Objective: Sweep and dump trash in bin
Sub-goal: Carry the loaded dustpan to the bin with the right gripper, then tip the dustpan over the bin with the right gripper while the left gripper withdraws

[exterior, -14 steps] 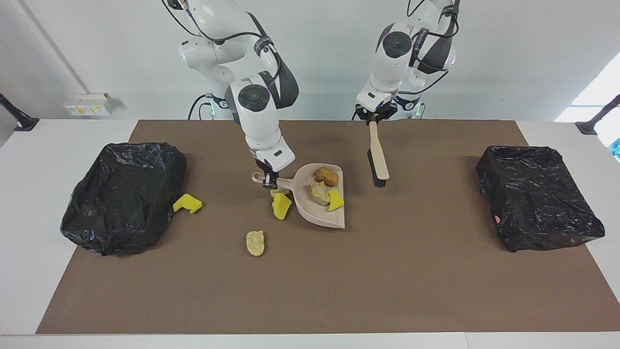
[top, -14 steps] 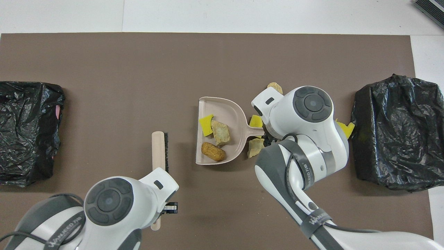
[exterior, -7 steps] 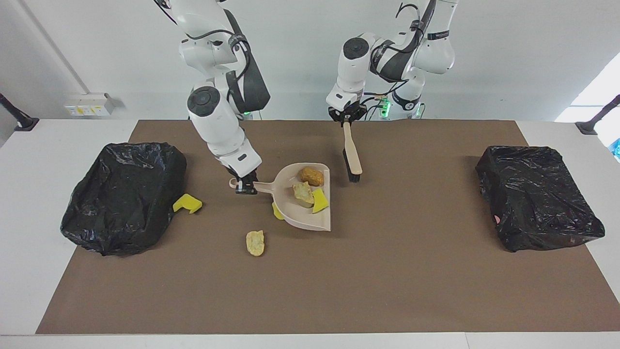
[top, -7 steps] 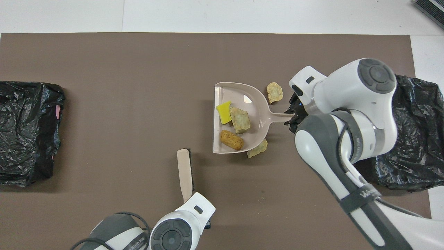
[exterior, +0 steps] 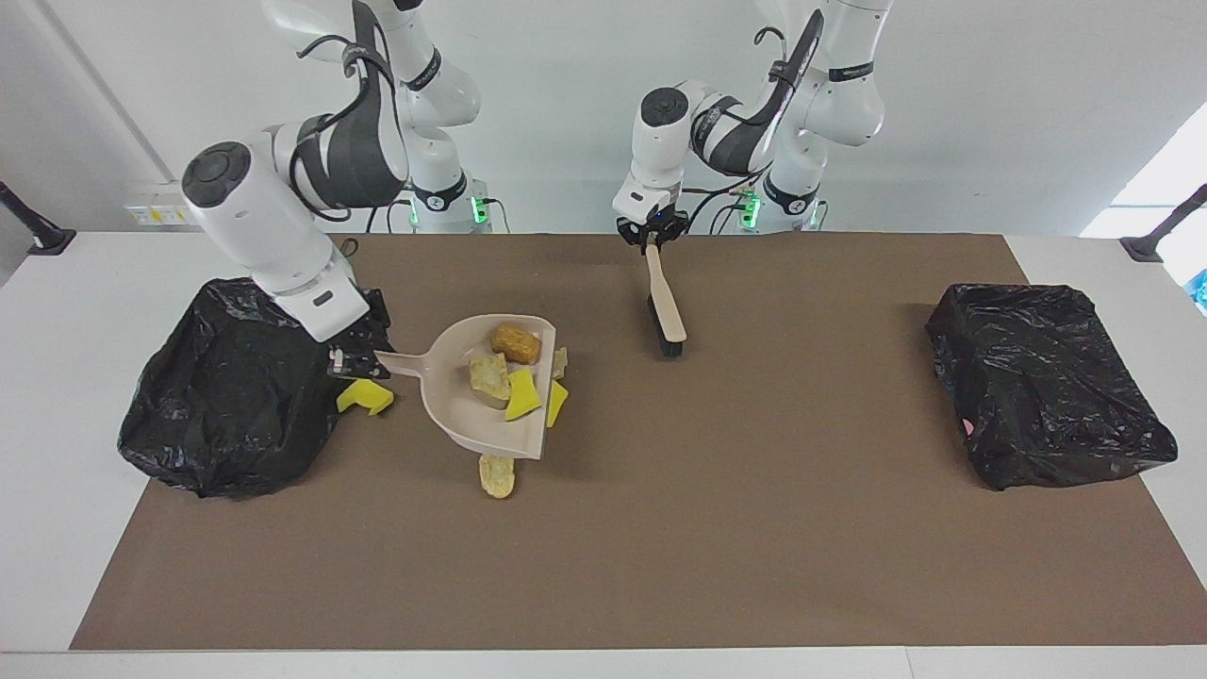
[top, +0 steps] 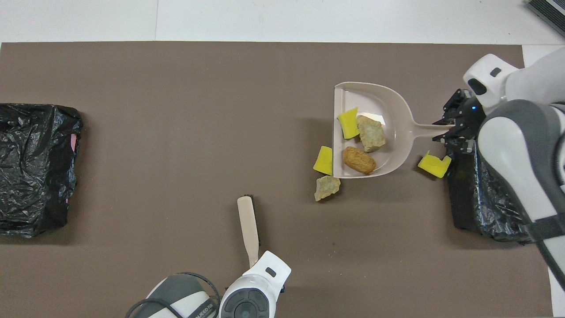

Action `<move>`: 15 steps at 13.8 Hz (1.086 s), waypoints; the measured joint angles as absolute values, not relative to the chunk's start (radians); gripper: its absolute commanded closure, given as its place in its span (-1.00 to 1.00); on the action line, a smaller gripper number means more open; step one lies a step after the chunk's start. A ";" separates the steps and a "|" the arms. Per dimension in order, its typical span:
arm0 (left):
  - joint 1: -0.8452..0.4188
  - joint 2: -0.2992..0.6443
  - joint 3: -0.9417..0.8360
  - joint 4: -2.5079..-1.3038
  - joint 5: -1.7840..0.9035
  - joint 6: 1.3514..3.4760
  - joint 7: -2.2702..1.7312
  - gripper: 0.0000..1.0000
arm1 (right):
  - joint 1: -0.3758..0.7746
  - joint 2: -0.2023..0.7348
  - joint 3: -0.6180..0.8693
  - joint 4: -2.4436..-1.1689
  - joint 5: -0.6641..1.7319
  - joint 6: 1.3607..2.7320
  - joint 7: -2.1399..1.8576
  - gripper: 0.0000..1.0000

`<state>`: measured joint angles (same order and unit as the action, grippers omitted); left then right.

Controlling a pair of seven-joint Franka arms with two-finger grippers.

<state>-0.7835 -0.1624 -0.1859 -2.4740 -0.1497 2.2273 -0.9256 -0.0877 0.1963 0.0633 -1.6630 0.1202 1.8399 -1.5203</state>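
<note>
My right gripper (exterior: 351, 360) (top: 448, 130) is shut on the handle of the beige dustpan (exterior: 451, 415) (top: 394, 99), held well above the mat beside the black bin (exterior: 236, 377) (top: 485, 198). In the pan lie three pieces of trash: an orange-brown lump (top: 359, 160), a beige lump (top: 371, 134) and a yellow chunk (top: 348, 123). On the mat lie a yellow chunk (top: 323, 160) and a beige lump (top: 327, 187) by the pan's mouth, a yellow chunk (top: 435, 164) against the bin, and a beige lump (exterior: 497, 474). My left gripper (exterior: 651, 240) is shut on the brush (exterior: 665, 306) (top: 248, 225).
A second black bag-lined bin (exterior: 1047, 382) (top: 35, 168) stands at the left arm's end of the table. The brown mat (exterior: 754, 528) covers most of the white table. The brush's bristles rest near the mat's middle, on the robots' side.
My right arm carried the dustpan with its three pieces toward the bin at its end, uncovering two scraps. My left arm moved the brush the same way.
</note>
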 measured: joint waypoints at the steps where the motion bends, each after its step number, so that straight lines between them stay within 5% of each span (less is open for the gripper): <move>1: -0.783 -0.162 -0.185 -2.474 -0.150 2.230 -0.927 0.56 | -0.123 0.194 0.062 -1.643 0.101 1.812 -1.541 1.00; 3: -0.783 -0.159 -0.185 -2.474 -0.150 2.234 -0.927 0.24 | -0.205 0.189 0.059 -1.616 0.083 1.774 -1.605 1.00; 7: -0.783 -0.154 -0.183 -2.474 -0.150 2.247 -0.928 -1.00 | -0.377 0.188 0.046 -1.603 0.025 1.766 -1.753 1.00; 11: -0.773 -0.152 -0.172 -2.473 -0.150 2.246 -0.930 -1.00 | -0.500 0.185 0.041 -1.594 -0.071 1.785 -1.839 1.00; 15: -0.596 -0.153 -0.158 -2.420 -0.146 2.185 -0.855 -1.00 | -0.532 0.171 0.036 -1.591 -0.230 1.793 -1.841 1.00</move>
<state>-0.5959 -0.1527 -0.1581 -2.4202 -0.1464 2.1846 -0.8552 -0.5324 0.1714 0.0362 -1.5905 -0.2296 1.7926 -1.8411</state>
